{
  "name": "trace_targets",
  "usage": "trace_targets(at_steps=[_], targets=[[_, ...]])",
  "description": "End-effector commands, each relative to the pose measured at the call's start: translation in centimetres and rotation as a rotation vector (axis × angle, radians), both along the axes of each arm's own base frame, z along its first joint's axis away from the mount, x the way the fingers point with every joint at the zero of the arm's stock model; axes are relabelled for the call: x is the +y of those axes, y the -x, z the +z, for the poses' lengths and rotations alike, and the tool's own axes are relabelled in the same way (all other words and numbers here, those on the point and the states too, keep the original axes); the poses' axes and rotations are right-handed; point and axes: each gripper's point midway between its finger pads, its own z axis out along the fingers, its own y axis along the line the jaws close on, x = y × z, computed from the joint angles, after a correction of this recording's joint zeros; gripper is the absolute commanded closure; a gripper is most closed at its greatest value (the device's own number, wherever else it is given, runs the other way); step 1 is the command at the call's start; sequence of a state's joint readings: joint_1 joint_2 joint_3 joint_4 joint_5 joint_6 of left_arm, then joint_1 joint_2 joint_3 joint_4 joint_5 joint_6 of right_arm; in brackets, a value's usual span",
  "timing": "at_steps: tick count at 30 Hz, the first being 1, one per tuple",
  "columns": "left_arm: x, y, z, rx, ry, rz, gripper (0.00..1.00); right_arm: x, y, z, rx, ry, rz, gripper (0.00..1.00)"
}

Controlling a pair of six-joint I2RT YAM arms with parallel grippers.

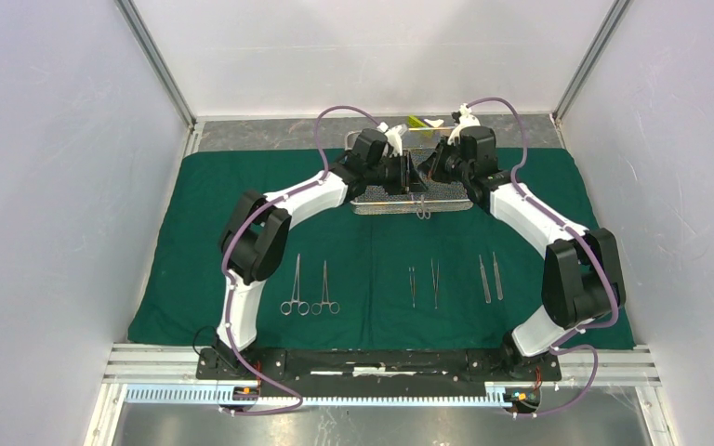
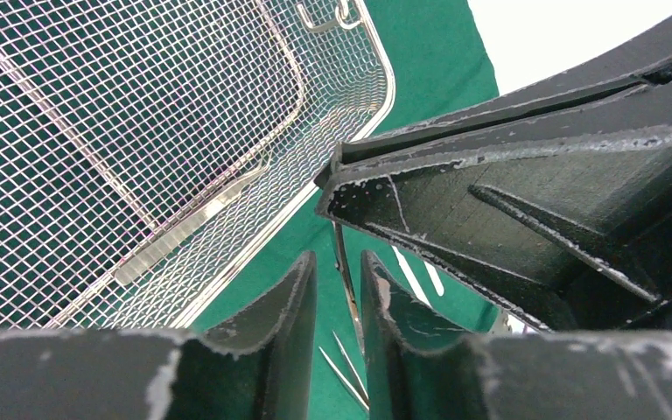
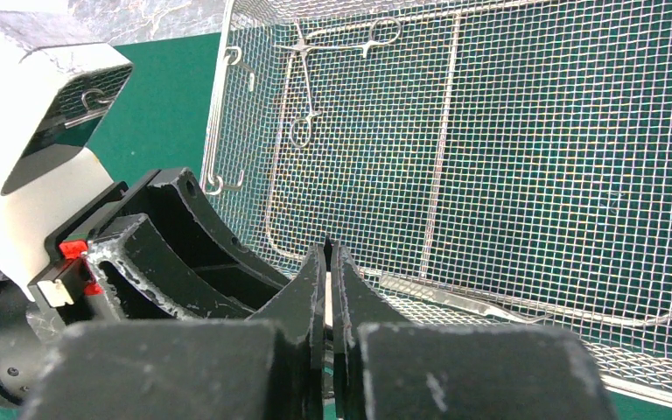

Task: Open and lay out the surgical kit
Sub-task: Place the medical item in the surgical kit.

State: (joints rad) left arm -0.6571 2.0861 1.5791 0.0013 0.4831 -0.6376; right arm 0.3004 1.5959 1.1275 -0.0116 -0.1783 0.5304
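Note:
The dark green cloth (image 1: 372,260) lies spread flat, with the silver wire-mesh tray (image 1: 369,203) at its back centre. Both grippers meet over the tray's front edge. My right gripper (image 3: 327,251) is shut on a slim steel clamp (image 1: 422,208), which hangs down with its ring handles lowest. My left gripper (image 2: 339,259) has its jaws a narrow gap apart around that clamp's shaft (image 2: 343,267), which runs close to one finger. Another ring-handled clamp (image 3: 304,83) lies inside the tray (image 3: 577,131). Two clamps (image 1: 308,290), two tweezers and two scalpel handles lie in a row on the cloth.
A small yellow-green object (image 1: 416,122) sits behind the tray near the back wall. White walls enclose the table on three sides. The cloth's front edge ends just ahead of the arm bases (image 1: 372,362).

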Motion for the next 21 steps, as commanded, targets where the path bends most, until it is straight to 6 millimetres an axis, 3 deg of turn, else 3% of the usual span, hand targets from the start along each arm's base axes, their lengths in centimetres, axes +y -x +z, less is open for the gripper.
trace_targets(at_steps=[1, 5, 10, 13, 21], targets=[[-1.2, -0.2, 1.6, -0.001, 0.051, -0.019, 0.71, 0.0, -0.3, 1.8, -0.061, -0.013, -0.013, 1.0], [-1.2, -0.3, 1.5, -0.002, 0.044, -0.017, 0.79, 0.0, -0.3, 1.9, -0.064, -0.015, -0.013, 1.0], [-1.0, -0.2, 1.7, -0.021, 0.036, -0.018, 0.97, 0.0, 0.0, 2.3, -0.078, -0.014, -0.003, 1.0], [-0.3, 0.2, 2.5, -0.045, 0.033, -0.021, 0.98, 0.2, 0.2, 3.2, -0.108, -0.009, 0.027, 0.99], [2.7, 4.2, 3.9, -0.075, 0.032, -0.085, 0.98, 1.2, 2.1, 7.3, -0.279, 0.024, 0.211, 0.29]])
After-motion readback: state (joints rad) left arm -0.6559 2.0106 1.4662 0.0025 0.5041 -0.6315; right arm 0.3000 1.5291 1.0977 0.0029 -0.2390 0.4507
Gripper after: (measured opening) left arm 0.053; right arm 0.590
